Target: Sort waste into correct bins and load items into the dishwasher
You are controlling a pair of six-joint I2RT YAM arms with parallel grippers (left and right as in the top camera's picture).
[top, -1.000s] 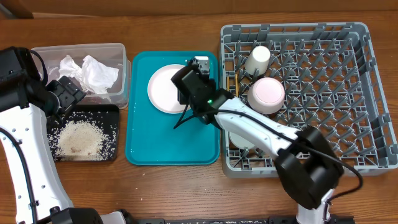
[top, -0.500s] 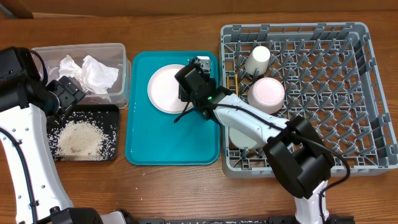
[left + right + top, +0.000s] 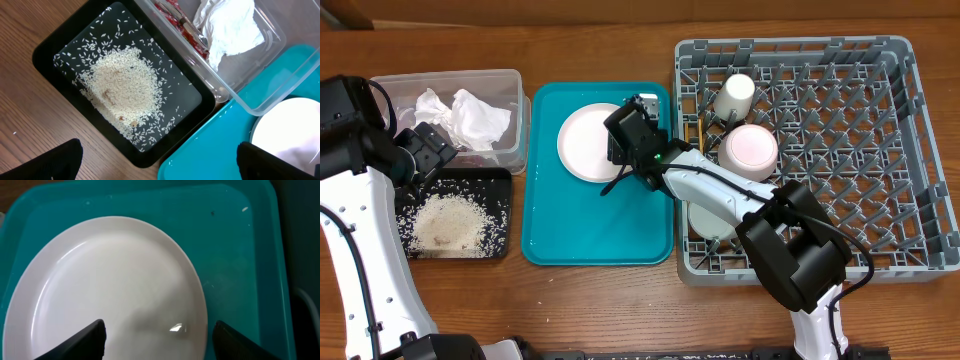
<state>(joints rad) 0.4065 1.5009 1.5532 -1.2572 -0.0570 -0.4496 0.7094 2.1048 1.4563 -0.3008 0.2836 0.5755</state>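
Observation:
A round pale plate (image 3: 585, 143) (image 3: 110, 285) lies at the back of the teal tray (image 3: 590, 225). My right gripper (image 3: 620, 140) (image 3: 165, 342) hangs open low over the plate's right edge, one finger over the plate and the other over the tray, with nothing held. The clear tub (image 3: 510, 85) holds crumpled white napkins (image 3: 470, 115) (image 3: 230, 25) and a red wrapper (image 3: 180, 25). The black tray (image 3: 500, 180) (image 3: 55, 45) holds a heap of rice (image 3: 445, 220) (image 3: 125, 85). My left gripper (image 3: 428, 150) (image 3: 162, 165) is open and empty above the black tray's corner.
The grey dish rack (image 3: 910, 150) at the right holds a white cup (image 3: 735, 97), a round pinkish bowl (image 3: 750, 152), chopsticks (image 3: 700, 135) and a white bowl (image 3: 705, 225) partly under my right arm. Bare wood lies in front.
My right gripper has sunk a little toward the plate's right edge and its jaws have widened a little. The left arm has not moved.

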